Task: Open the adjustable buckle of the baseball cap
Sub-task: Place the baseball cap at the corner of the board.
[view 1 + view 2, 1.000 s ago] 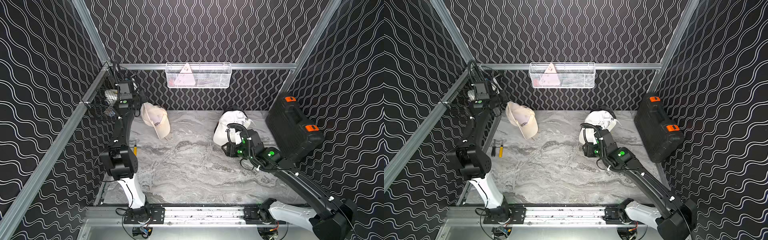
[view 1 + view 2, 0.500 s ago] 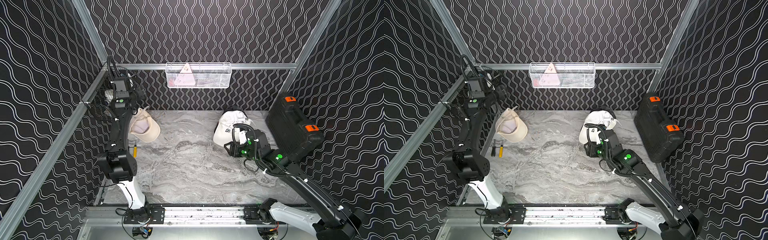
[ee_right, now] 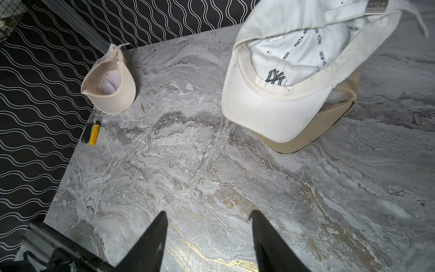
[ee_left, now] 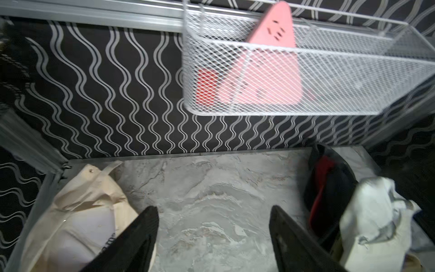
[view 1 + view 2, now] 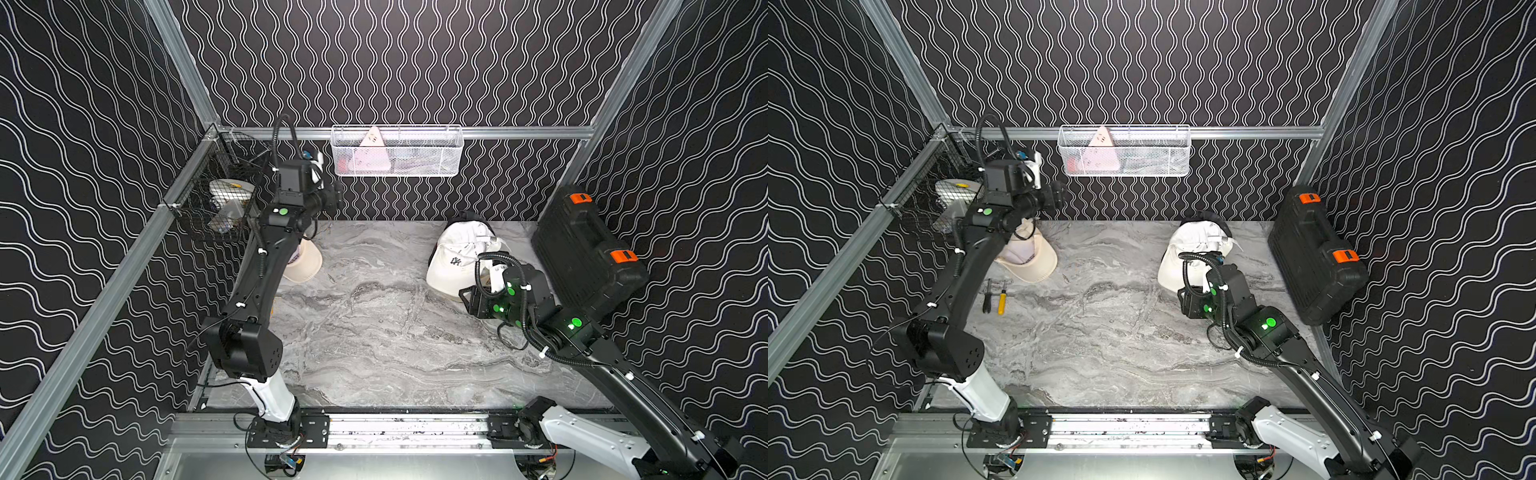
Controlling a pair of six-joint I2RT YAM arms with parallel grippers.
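On the far left corner of the grey marbled desk (image 5: 374, 332) lies a cream baseball cap (image 5: 1030, 257), close to the back wall with its brim turned toward the middle of the desk; in both top views the left arm covers part of it. The right wrist view shows the inside of the cream baseball cap (image 3: 110, 94) facing up and a strap end (image 3: 117, 47) sticking out at its back, but whether its buckle is undone cannot be told. The left gripper (image 4: 213, 209) hangs above that corner, level with the lower part of the back wall, its fingers spread wide with only bare desk between them, and it does not touch the cap. Toward the far right of the desk a white cap (image 5: 453, 266) with a dark stitched logo rests on a tan cap (image 3: 317, 127), and a metal buckle (image 3: 376, 6) shows on its back strap. The right gripper (image 3: 209, 213) hovers over the desk near the brim of the white cap, its fingers moderately apart and holding nothing. Two screwdrivers (image 5: 994, 297), one black-handled and one yellow-handled, lie side by side near the left edge. A black case (image 5: 582, 253) with orange latches leans at the right wall. A white wire basket (image 5: 436, 162) on the back rail holds a pink triangular piece (image 4: 270, 58).
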